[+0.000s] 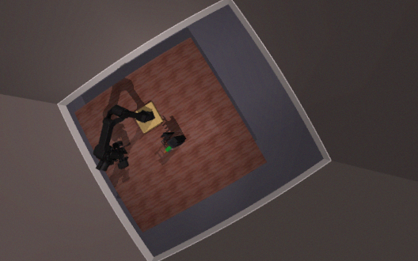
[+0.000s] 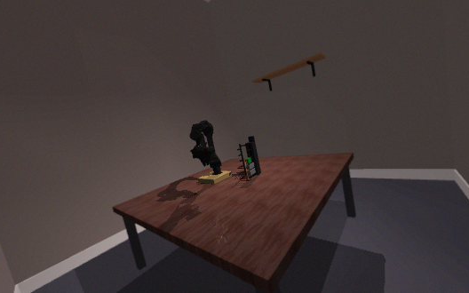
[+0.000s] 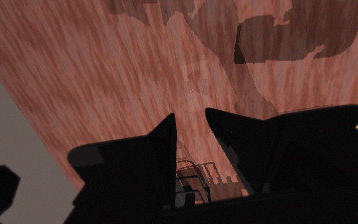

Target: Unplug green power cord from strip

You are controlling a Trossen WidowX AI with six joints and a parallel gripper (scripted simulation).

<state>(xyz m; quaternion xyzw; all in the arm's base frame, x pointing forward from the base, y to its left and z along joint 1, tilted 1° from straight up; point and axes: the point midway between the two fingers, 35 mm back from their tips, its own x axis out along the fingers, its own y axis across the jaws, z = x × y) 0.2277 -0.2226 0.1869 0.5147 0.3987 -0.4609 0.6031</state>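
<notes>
Reddish-brown wooden tabletop (image 2: 258, 213), with upright black power strip (image 2: 253, 156) holding small green plug (image 2: 249, 160). Black end effector (image 3: 190, 125) well apart, partly closed, gripping nothing.

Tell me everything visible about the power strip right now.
The power strip is a dark, narrow bar standing upright on the wooden table, beside the arm's yellow base. A green plug sits in its face, with other small plugs too tiny to identify. The claw is apart from it, touching nothing.
</notes>
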